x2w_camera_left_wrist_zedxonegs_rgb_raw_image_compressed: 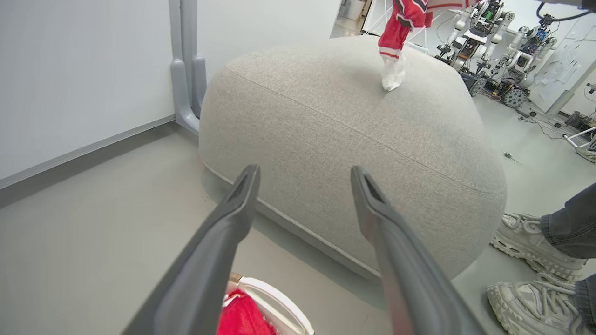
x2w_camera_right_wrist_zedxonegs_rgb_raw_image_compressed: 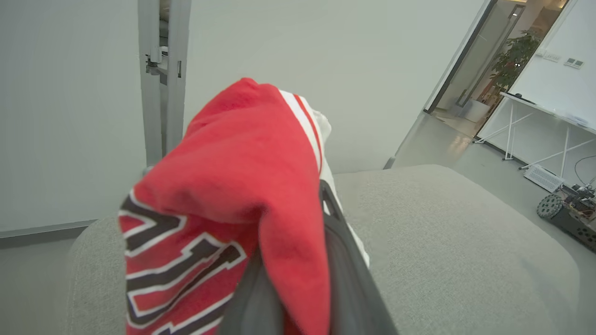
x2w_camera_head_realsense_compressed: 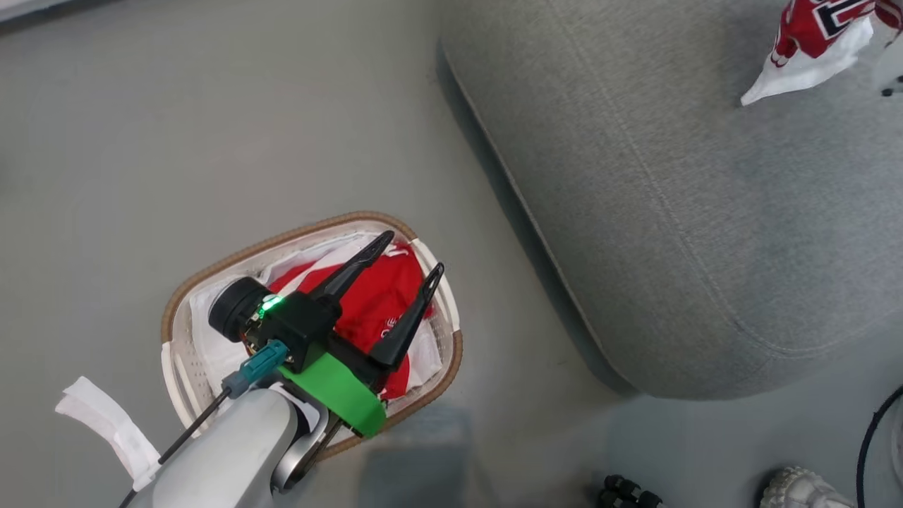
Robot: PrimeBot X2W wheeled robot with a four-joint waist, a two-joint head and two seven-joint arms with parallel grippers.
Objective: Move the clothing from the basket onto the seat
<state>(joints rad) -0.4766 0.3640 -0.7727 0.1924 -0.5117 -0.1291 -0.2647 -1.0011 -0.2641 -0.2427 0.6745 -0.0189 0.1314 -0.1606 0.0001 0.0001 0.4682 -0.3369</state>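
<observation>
While the left gripper (x2w_camera_head_realsense_compressed: 409, 255) hangs released, fingers spread wide, over the basket (x2w_camera_head_realsense_compressed: 282, 236) on the floor, a red jersey (x2w_camera_head_realsense_compressed: 374, 300) lies inside it on a white lining (x2w_camera_head_realsense_compressed: 211, 339). Right gripper (x2w_camera_right_wrist_zedxonegs_rgb_raw_image_compressed: 319, 218) is clenched on a second red garment (x2w_camera_right_wrist_zedxonegs_rgb_raw_image_compressed: 242, 177), which drapes over its fingers. The garment's white lower end looks to touch the top of the grey seat (x2w_camera_head_realsense_compressed: 670, 212). Basket is near the seat, not touching. Person's shoes (x2w_camera_left_wrist_zedxonegs_rgb_raw_image_compressed: 526, 237) are beside the seat.
</observation>
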